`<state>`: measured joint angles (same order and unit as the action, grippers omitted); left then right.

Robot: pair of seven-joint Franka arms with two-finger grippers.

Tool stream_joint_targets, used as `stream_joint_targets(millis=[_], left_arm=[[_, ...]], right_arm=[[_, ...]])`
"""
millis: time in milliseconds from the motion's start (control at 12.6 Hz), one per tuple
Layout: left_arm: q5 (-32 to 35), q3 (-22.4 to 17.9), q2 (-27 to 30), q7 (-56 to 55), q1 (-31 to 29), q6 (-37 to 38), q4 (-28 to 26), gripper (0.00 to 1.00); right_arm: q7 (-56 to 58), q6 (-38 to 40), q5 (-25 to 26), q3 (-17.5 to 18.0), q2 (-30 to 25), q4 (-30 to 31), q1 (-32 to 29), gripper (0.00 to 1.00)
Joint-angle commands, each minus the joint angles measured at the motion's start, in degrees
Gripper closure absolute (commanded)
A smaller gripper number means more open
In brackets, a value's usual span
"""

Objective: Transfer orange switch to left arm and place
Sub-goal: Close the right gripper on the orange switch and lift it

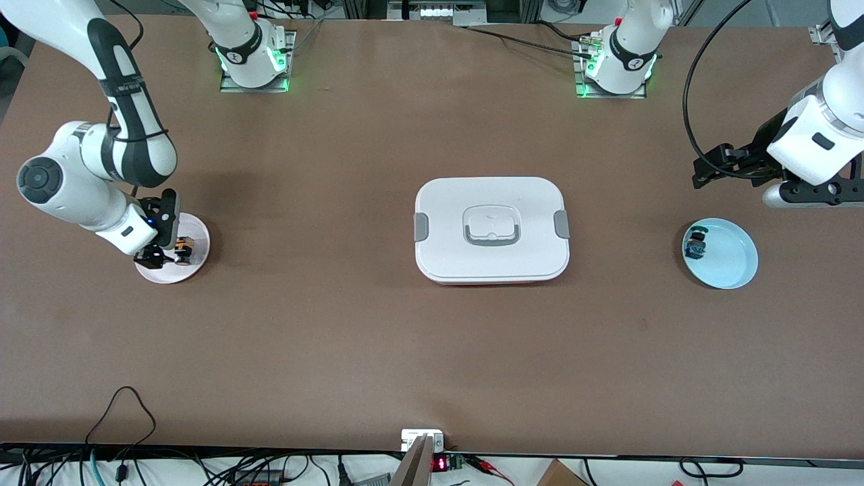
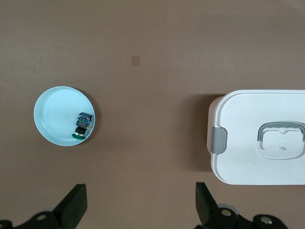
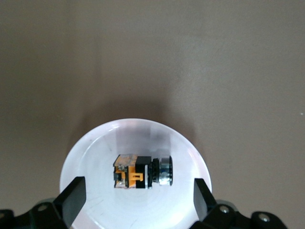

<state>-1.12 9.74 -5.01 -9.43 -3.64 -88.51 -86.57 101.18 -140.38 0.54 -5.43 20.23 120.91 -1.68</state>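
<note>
Starting at the right arm's end of the table: your right gripper (image 1: 165, 254) is sitting low over the pink plate (image 1: 196, 236), fingers spread wide. In the right wrist view the two fingertips (image 3: 74, 195) are standing on either side of the orange switch (image 3: 141, 172) with clear space between each tip and the part — nothing is being gripped. The switch is lying on its side in the plate's (image 3: 95, 148) middle, orange-and-black body at one end, metallic collar at the other. In the front view you are seeing only a speck of orange (image 1: 181, 246) beside the gripper.

Mid-table, the box (image 1: 491, 229) is sitting flat with its lid on, grey clips on both short sides and the recessed handle in the centre, a reddish base edge showing along the side nearer the front camera. It is lying between the two plates, well apart from each.

Toward the left arm's end, the light-blue plate (image 1: 725, 260) is holding a small blue-and-dark component (image 1: 696, 244) close to its rim on the box side. Your left gripper (image 1: 705, 169) is hanging above the table — waiting, fingers wide apart with nothing between them. Its wrist view is taking in both the blue plate (image 2: 52, 114) and the box's clipped end (image 2: 257, 138).
</note>
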Motion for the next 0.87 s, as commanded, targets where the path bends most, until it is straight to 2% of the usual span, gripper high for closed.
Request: stream_joint_targets(millis=[0,791], left_arm=[[0.51,0.2,0.62,1.17,-0.05,1.24,0.53,0.0],[0.51,0.19,0.62,1.17,-0.05,1.33,0.53,0.0]], right_arm=[[3.92,-6.1,0.43,0.68,2.18,0.99,-1.22,0.0],[4.11,-12.98,0.34,0.68,3.68,5.3,-2.28,0.0]])
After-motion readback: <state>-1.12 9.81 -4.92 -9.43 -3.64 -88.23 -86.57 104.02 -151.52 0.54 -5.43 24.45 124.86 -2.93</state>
